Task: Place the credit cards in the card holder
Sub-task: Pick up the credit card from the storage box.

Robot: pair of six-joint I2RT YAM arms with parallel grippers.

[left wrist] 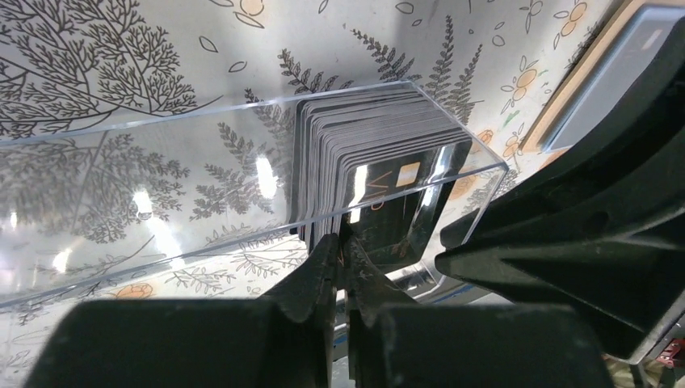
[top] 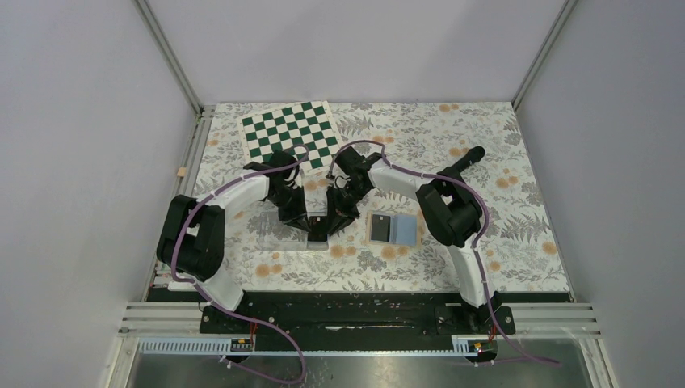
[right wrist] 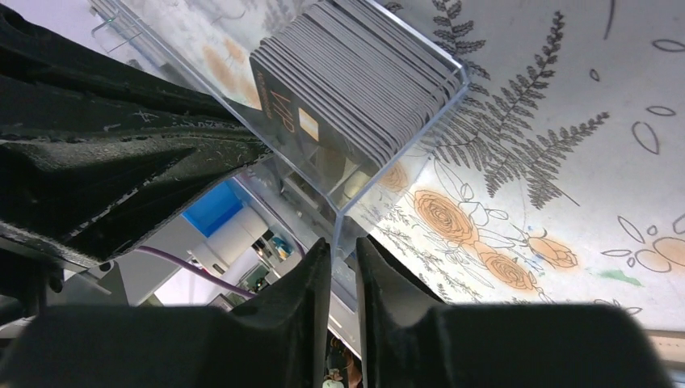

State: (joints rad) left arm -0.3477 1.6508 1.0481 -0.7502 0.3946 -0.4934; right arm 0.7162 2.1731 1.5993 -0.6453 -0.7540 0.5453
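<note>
Black credit cards [left wrist: 380, 145] in tray [left wrist: 121, 186]: left tool [left wrist: 343, 242] pinches one, right tool [right wrist: 343, 246] clamps tray; next lift toward card holder [top: 404, 229].

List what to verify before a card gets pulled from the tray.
1. The card holder lies open: ok.
2. The credit cards stand on edge at one end of the clear tray: ok.
3. The left gripper is pinched nearly shut at the tray's near wall; what it holds: cannot tell.
4. The right gripper straddles the tray's end wall with a narrow gap; clamped: cannot tell.
5. Clearance between the two grippers, crowded together at the tray: cannot tell.
</note>
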